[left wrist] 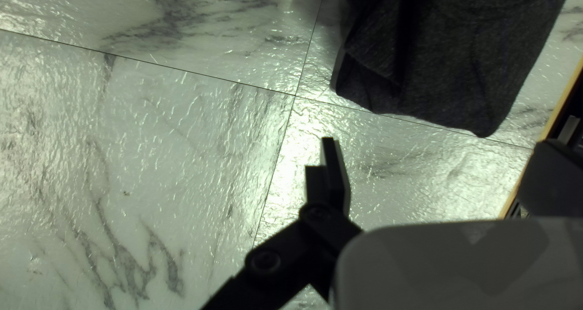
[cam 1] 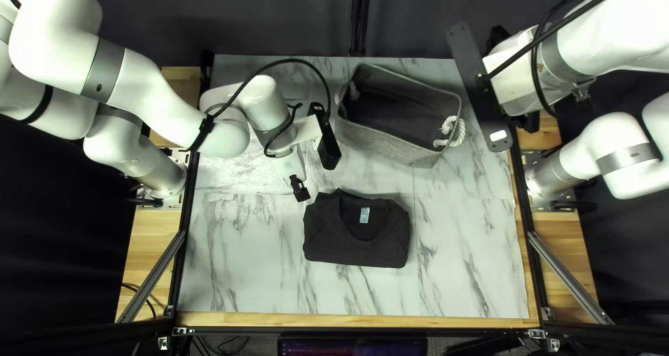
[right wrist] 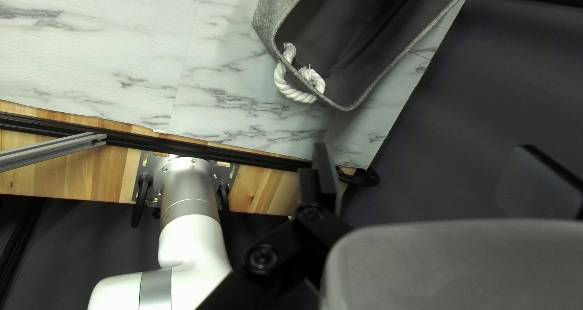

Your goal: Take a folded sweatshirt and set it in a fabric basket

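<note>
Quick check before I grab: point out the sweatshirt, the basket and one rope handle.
Sweatshirt (cam 1: 359, 253): top left view, folded front below the collar.
Basket (cam 1: 387, 147): top left view, outer side wall.
Rope handle (right wrist: 294, 94): right wrist view, loop outside the basket.

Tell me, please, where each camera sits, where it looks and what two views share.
Top left view: above the table's near edge, slanting down toward the curtain; left arm and right arm show.
Left wrist view: on that wrist, looking down at part of the sweatshirt; left tool shows.
Right wrist view: on that wrist, looking at part of the basket; right tool and its arm's base show.
Shared with the top left view: sweatshirt (left wrist), basket (right wrist).
</note>
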Robot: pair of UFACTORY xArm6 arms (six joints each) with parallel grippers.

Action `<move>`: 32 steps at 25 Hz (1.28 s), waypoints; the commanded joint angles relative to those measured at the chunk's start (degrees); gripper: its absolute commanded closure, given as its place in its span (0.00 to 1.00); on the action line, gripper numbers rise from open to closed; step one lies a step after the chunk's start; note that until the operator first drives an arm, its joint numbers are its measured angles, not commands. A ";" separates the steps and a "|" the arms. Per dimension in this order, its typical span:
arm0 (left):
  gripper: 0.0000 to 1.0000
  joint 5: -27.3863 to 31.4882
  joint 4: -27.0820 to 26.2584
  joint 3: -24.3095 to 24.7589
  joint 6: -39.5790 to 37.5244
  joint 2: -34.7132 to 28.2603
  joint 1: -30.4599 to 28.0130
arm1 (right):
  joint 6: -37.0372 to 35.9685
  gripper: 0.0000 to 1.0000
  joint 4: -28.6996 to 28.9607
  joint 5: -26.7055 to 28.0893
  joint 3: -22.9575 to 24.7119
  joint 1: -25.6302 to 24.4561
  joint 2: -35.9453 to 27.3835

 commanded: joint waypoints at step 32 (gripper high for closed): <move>0.00 0.00 0.00 0.00 0.00 0.00 0.00 | -23.08 0.00 12.94 -13.05 11.25 0.30 -7.37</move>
